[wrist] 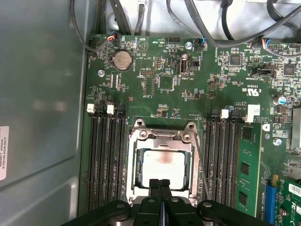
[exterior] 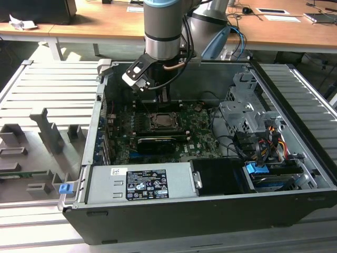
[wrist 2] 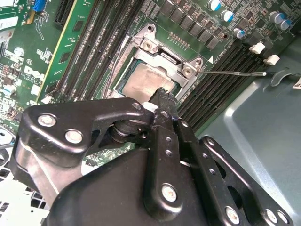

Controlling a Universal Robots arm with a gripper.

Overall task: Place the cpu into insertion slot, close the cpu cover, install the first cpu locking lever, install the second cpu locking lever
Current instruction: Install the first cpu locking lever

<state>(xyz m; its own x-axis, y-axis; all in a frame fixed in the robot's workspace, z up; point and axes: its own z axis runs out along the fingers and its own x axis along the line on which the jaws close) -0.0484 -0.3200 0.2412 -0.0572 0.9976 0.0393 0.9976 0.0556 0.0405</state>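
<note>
Looking down both wrist views, I find the cpu (wrist: 162, 165) already seated in the slot (exterior: 164, 122), its pale metal top showing through the cut-out of the cover (wrist: 162, 136). The cover appears to lie flat over it, so I judge the first two steps done. The fingers (wrist: 154, 188) are pressed together with nothing between them, and their tips sit at the cover's near edge, just over the cpu's border in the second wrist view (wrist 2: 164, 108). One lever (wrist 2: 235, 72) stands out sideways from the socket as a thin bright rod, reaching over the memory slots (wrist: 106, 160), and to me it looks unlatched. I cannot make out the other lever, so I count both lever steps as left. Around the socket, memory slots flank it closely on two sides and would crowd any sweep of a lever. The grey case wall (wrist: 42, 94) runs just beyond one bank of them. Cables (wrist: 211, 28) hang over the board's far edge, well apart from the socket. In the exterior view the open case rests on a ribbed grey table (exterior: 47, 89).
</note>
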